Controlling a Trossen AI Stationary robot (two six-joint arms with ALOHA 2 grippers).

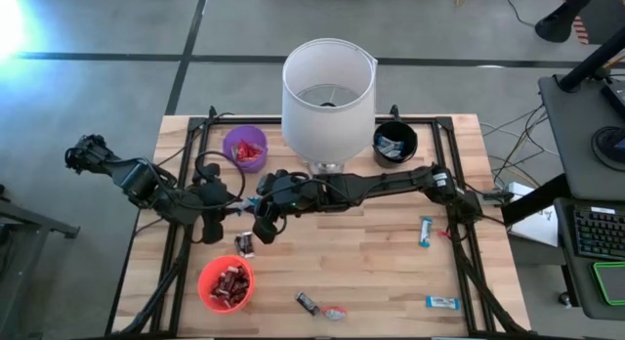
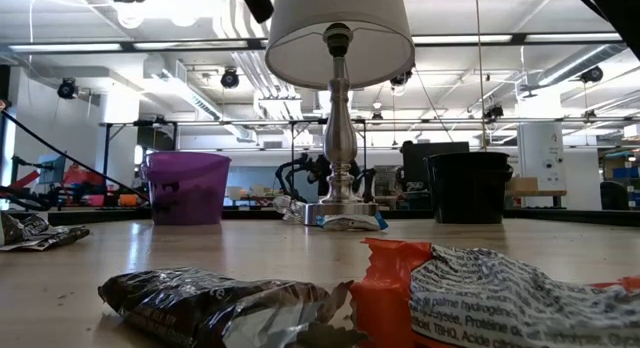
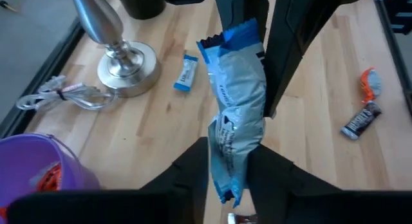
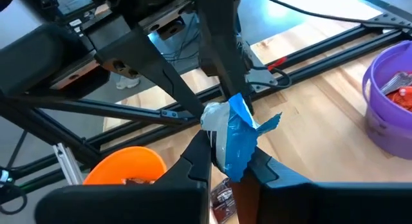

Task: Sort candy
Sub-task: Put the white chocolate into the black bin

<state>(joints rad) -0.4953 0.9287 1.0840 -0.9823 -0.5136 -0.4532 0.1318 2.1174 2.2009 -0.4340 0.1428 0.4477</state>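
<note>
Candy held at this moment: one blue-and-white bar [image 3: 238, 114], roughly level in the air between the two grippers, which meet tip to tip. Right gripper [image 4: 228, 156] is clenched on one end of it. Left gripper [image 3: 228, 153] straddles the other end; cannot tell if it grips or has let go. White-shade lamp [image 1: 328, 86] stands just beyond the grippers, base near the right one. Purple cup [image 1: 229, 140] with red wrappers inside sits near, far side of the left gripper. Orange cup [image 1: 203, 281] holding dark bars is near, front side. Black cup [image 1: 379, 135] is well apart, past the lamp. Dark bar [image 1: 244, 244] lies on the table just beside the grippers. Two loose blue bars [image 1: 426, 231] and a dark-and-red pair [image 1: 307, 302] lie well apart on the right gripper's side.
</note>
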